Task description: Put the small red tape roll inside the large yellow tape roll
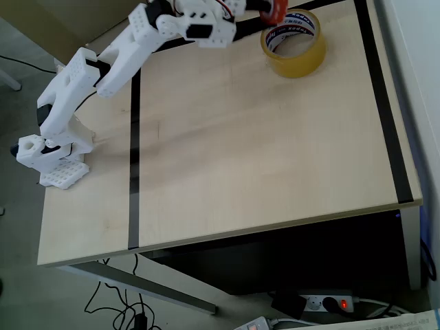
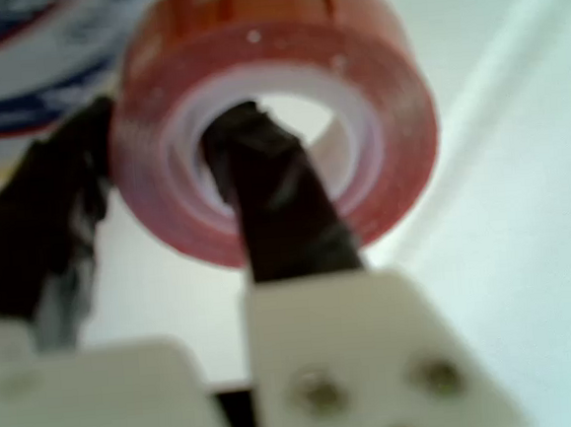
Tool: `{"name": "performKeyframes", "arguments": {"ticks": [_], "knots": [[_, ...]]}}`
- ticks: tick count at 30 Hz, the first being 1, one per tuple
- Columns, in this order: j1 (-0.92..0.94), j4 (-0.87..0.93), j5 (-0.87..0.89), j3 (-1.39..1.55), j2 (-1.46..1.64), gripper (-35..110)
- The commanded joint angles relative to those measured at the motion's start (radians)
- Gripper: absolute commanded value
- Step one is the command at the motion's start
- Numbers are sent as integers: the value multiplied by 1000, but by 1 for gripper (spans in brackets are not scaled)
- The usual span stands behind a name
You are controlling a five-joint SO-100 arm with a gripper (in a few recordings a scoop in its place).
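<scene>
The small red tape roll [image 2: 354, 79] fills the wrist view, a glossy red ring with a white core. My gripper [image 2: 164, 174] is shut on its wall, one dark finger through the hole and the other outside on the left. From overhead, the red roll [image 1: 277, 9] hangs at the top edge, just above the far left rim of the large yellow tape roll [image 1: 294, 42], which lies flat on the table with its printed white core showing. The gripper [image 1: 265, 12] sits at the end of the white arm, reaching in from the left.
The light wooden table [image 1: 261, 165] carries black tape lines: one down the left [image 1: 134, 165], one along the right edge [image 1: 385, 117]. The arm's base [image 1: 51, 155] is clamped at the left edge. A power strip [image 1: 330, 302] lies on the floor below.
</scene>
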Motion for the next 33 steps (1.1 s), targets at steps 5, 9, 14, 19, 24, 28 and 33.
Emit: {"name": "performKeyframes", "arguments": {"ticks": [5,9,14,19,24,28,33], "knots": [[-8,-29,-14,-137,64,0],[-6,8,-8,-118,40,0],[0,95,-2,-124,2,10],[9,141,12,-130,-15,19],[17,187,12,-164,-15,23],[31,227,12,-201,-15,24],[55,402,6,-250,54,7]]}}
